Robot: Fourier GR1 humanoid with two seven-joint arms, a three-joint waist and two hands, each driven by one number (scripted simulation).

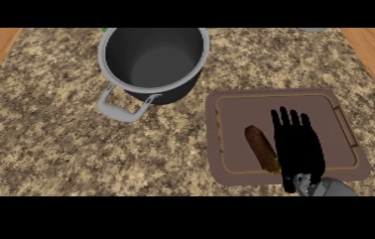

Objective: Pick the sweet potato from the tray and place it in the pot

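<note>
On the tray (234,113), the sweet potato (260,146) lies just left of my right hand (299,148). My fingers are straight and spread, pointing away from me, holding nothing. The pot (121,59) stands open at upper left, off the tray.

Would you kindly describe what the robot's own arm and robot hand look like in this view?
Only one arm shows. The right robot hand is plain black all over, with slim fingers and a broad palm, and no markings. Behind it, the forearm is a smooth, rounded grey shell, joined by a small lighter grey wrist piece. No cables or sleeves are visible.
</note>
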